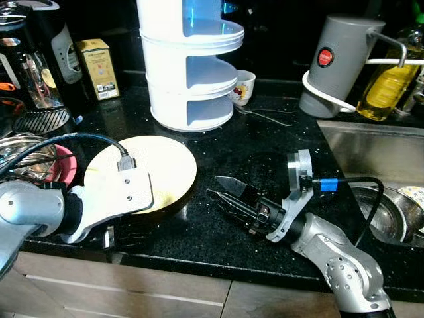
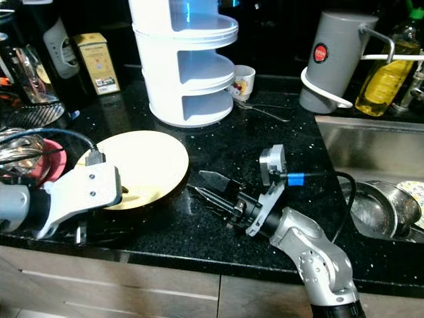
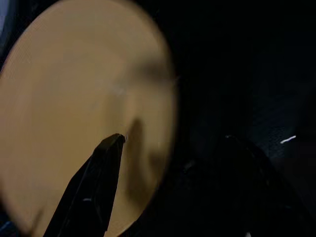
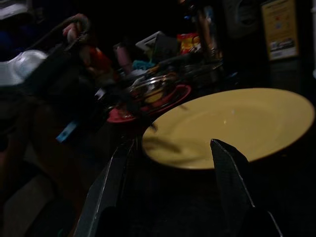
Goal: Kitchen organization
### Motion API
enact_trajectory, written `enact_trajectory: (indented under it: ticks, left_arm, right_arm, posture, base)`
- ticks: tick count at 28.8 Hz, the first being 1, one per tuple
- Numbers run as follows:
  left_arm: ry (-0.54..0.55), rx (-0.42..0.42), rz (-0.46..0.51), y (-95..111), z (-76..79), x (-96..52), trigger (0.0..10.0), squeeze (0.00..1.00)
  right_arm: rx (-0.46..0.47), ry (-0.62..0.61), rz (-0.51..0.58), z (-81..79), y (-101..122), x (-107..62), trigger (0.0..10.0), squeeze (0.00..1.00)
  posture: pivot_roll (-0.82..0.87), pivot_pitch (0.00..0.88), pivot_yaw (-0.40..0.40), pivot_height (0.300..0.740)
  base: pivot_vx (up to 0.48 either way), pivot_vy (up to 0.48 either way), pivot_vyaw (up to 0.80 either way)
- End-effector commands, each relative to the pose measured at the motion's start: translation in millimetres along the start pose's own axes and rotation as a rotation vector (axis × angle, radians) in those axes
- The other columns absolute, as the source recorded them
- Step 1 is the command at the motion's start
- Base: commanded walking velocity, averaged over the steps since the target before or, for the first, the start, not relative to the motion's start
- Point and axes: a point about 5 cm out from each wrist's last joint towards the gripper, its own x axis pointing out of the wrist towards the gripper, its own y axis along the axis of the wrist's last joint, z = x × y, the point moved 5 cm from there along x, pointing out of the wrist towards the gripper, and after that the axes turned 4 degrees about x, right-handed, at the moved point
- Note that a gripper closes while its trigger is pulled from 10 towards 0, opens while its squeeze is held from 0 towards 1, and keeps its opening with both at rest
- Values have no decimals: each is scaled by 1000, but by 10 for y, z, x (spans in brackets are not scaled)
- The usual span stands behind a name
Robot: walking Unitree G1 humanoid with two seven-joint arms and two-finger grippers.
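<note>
A: Black speckled counter (image 1: 265,152), kitchen, dim; one yellow plate (image 1: 165,162) lies flat near the front edge; white tiered rack (image 1: 189,66) stands behind it; steel sink (image 1: 371,149) off to the robot's right with two metal bowls (image 1: 391,212) in it, as far as I can count.

B: Grippers?

A: Left gripper (image 3: 163,163) at the plate's near rim; fingers parted, one finger (image 3: 98,173) over the plate face and the other off its edge; nothing clamped yet, by the look of it. Right gripper (image 1: 222,192) low over the counter just beside the plate's right edge, pointing at it; fingers spread, holding nothing.

B: How will the plate handle?

A: Judged only: stiff, glazed, likely ceramic; slippery, moderately heavy for two thin fingers, and breakable if it drops on stone. It sits flat, so the rim is the only purchase; one finger above, one beneath the lip, squeezed squarely; a shallow bite may let it pivot and slide out.

B: Other counts?

A: One small patterned cup (image 1: 242,86) beside the rack; one fork (image 1: 265,116) near it; one grey jug (image 1: 338,63); one oil bottle (image 1: 391,83); one yellow box (image 1: 98,67) at the back left; one red dish (image 1: 63,165) with shiny metal bowls at far left, partly hidden.
</note>
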Motion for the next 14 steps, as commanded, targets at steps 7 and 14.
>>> enact_trajectory:
  ticks: [7, 14]
  left_arm:
    - [53, 39, -139, -327, -77, 53, 10000, 0]
    - [42, 61, -188, -569, -22, 191, 10000, 0]
  right_arm:
    - [-1, 25, -48, -79, -93, 1, 10000, 0]
    - [9, 48, -68, -144, -128, 6, 10000, 0]
  posture:
    - [-42, 0, -38, 740]
    - [-56, 0, -38, 740]
  base:
    - [0, 0, 0]
    - [0, 0, 0]
